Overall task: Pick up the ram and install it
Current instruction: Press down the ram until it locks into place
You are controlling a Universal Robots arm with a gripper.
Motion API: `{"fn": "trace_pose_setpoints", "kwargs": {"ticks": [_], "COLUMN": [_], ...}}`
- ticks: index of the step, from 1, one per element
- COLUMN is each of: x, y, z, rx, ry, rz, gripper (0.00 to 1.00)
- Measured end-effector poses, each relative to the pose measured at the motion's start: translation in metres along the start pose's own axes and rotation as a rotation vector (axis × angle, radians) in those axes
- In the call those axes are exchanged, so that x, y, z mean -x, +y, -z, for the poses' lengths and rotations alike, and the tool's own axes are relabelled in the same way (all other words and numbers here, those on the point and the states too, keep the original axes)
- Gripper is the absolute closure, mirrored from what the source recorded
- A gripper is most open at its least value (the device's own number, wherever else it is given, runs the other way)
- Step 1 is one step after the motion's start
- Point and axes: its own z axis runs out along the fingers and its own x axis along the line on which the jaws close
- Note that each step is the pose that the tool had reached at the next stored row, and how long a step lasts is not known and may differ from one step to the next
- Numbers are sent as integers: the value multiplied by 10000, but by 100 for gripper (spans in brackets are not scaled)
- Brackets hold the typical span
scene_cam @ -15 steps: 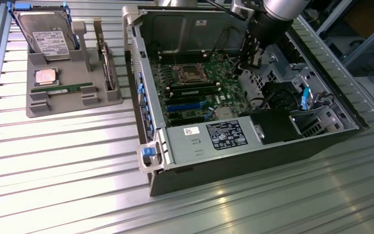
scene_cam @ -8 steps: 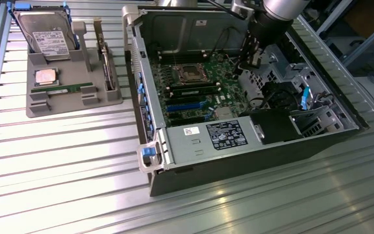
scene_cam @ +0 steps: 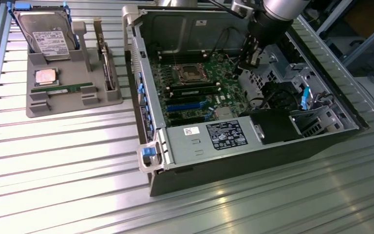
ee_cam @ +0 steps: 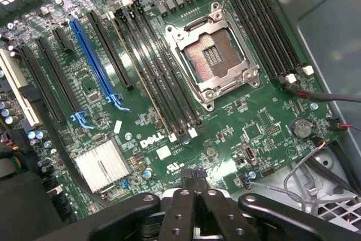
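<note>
A ram [scene_cam: 60, 89], a narrow green stick with a small white label, lies flat in the grey holder tray [scene_cam: 41, 109] at the exterior view's left, far from the arm. My gripper [scene_cam: 245, 66] hangs inside the open computer case [scene_cam: 174, 161], over the motherboard's right side in the exterior view. In the wrist view my gripper [ee_cam: 194, 180] is shut, its black fingers pressed together with nothing between them, above the green motherboard [ee_cam: 271, 111] near the black memory slots [ee_cam: 169, 91]. A thin green stick [scene_cam: 192, 89] appears to stand in one of those slots.
The tray also carries a hard drive [scene_cam: 47, 34], a square CPU chip [scene_cam: 46, 76] and an upright expansion card [scene_cam: 107, 63]. Inside the case are the empty CPU socket [ee_cam: 214, 57], a blue slot [ee_cam: 93, 60], a silver heatsink [ee_cam: 101, 165], loose cables [ee_cam: 316, 97] and the power supply [scene_cam: 213, 136].
</note>
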Motion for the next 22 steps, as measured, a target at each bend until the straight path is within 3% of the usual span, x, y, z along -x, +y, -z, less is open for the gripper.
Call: {"fn": "trace_pose_setpoints", "kwargs": {"ticks": [22], "x": [0], "y": [0], "z": [0], "rx": [-6], "ry": [-70], "rz": [-1027], "gripper": [89]}}
